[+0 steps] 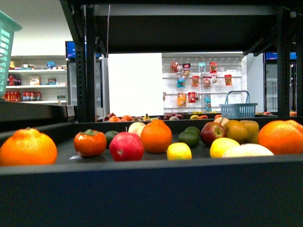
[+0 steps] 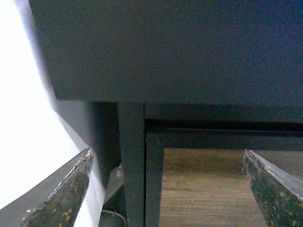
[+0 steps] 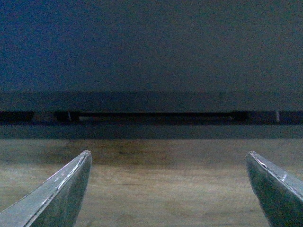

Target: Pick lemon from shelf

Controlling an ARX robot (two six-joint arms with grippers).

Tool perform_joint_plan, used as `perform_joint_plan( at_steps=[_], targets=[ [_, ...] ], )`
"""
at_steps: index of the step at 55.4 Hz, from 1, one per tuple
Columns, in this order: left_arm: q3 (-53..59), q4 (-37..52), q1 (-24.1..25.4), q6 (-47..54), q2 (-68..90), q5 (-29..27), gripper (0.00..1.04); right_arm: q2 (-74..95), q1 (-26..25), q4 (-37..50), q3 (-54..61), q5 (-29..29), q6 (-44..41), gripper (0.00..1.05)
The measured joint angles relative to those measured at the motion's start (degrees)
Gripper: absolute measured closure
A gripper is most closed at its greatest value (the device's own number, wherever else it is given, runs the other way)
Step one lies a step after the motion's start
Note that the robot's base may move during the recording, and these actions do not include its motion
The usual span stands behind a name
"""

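Observation:
The lemon (image 1: 179, 151), small and bright yellow, lies near the front edge of the black shelf (image 1: 151, 194) deck in the front view, among other fruit. Neither arm shows in that view. My left gripper (image 2: 168, 189) is open and holds nothing; it sits low, facing the dark front of a shelf deck (image 2: 165, 47) and an upright (image 2: 132, 165). My right gripper (image 3: 168, 189) is also open and empty, below a dark deck (image 3: 151, 47) with wooden floor (image 3: 161, 189) beyond. The lemon does not show in either wrist view.
Around the lemon lie oranges (image 1: 27, 146) (image 1: 156, 136) (image 1: 281, 136), a tomato-like fruit (image 1: 90, 143), a red apple (image 1: 126, 146), limes (image 1: 189, 137), a second yellow fruit (image 1: 224, 146) and a pale cream fruit (image 1: 247, 151). A blue basket (image 1: 238, 109) stands behind, a teal basket (image 1: 6, 42) top left.

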State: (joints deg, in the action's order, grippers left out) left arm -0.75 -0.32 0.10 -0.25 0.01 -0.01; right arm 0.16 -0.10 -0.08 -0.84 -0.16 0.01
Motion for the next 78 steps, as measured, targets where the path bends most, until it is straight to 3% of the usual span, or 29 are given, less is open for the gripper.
perform_joint_plan(
  at_steps=[78],
  targets=[
    [0.0,0.0,0.0,0.0,0.0,0.0,0.08,0.0,0.0,0.0,0.0,0.0,0.0,0.07]
  ],
)
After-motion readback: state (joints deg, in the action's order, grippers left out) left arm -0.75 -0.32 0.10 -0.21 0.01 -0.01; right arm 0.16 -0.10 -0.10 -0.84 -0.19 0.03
